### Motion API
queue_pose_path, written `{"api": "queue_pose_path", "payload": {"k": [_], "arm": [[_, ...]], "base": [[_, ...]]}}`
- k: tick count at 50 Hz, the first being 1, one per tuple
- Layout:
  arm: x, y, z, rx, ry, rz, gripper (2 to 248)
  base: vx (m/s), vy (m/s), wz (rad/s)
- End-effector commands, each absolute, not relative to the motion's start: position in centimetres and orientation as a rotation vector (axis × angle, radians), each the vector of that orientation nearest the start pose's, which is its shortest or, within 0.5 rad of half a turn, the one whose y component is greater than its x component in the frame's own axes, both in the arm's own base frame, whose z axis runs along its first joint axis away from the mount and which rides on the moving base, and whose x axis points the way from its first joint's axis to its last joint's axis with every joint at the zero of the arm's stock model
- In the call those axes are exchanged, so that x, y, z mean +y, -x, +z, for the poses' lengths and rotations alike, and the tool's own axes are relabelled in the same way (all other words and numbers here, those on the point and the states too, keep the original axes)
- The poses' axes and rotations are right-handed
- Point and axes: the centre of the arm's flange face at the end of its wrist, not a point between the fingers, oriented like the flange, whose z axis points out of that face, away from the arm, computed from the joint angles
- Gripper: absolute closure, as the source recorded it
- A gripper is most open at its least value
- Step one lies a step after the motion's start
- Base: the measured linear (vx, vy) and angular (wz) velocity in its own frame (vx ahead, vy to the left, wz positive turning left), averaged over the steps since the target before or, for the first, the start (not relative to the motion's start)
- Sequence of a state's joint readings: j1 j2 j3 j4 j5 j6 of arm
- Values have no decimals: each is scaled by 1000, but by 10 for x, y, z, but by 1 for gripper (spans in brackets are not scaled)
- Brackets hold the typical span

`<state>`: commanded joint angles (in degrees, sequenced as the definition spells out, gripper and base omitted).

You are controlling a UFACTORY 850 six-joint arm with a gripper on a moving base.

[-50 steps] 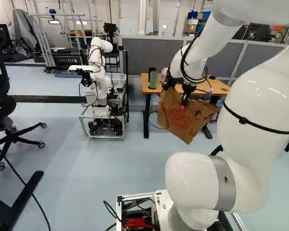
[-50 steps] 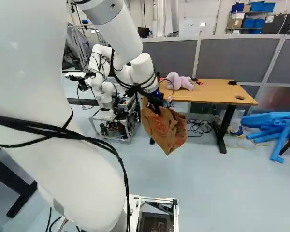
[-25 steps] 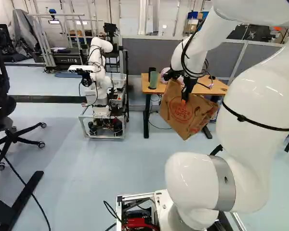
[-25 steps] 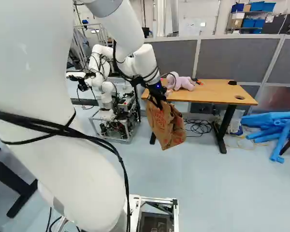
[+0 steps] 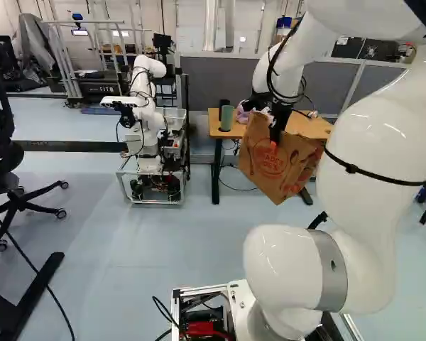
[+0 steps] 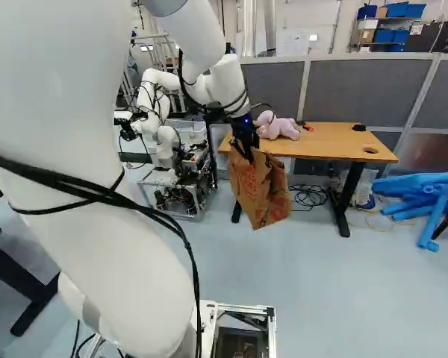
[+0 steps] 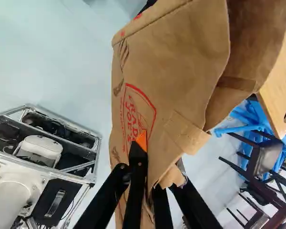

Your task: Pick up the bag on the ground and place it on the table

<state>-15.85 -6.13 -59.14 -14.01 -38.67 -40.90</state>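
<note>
Bag (image 5: 270,174) in gripper (image 5: 274,139), tilted (gap above floor (image 5: 163,249)), table (image 6: 340,139) edge behind

**Brown paper bag (image 7: 181,71) hides a fingertip of the black two-fingered gripper (image 5: 272,144)**

In the wrist view, the bag runs off the edge; its contents are out of sight. In the left base view, bag and gripper partly cover the light-wood table (image 6: 328,142) and the soft lilac toy (image 6: 282,128), whose shape is unclear there. Edges crop the glossy white arm (image 5: 369,163) in both base views and the black office chair (image 5: 4,160) in the left one.
</note>
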Motion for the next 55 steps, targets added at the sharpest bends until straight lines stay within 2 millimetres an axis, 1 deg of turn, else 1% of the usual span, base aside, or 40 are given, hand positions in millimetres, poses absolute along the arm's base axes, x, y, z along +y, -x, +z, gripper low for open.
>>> {"api": "queue_pose_path", "payload": {"k": [25,55], "arm": [[-175,-488,563,-946,3277,-98,229],[-215,-499,605,-769,3294,0,229]], "base": [[0,0,0],[0,0,0]]}}
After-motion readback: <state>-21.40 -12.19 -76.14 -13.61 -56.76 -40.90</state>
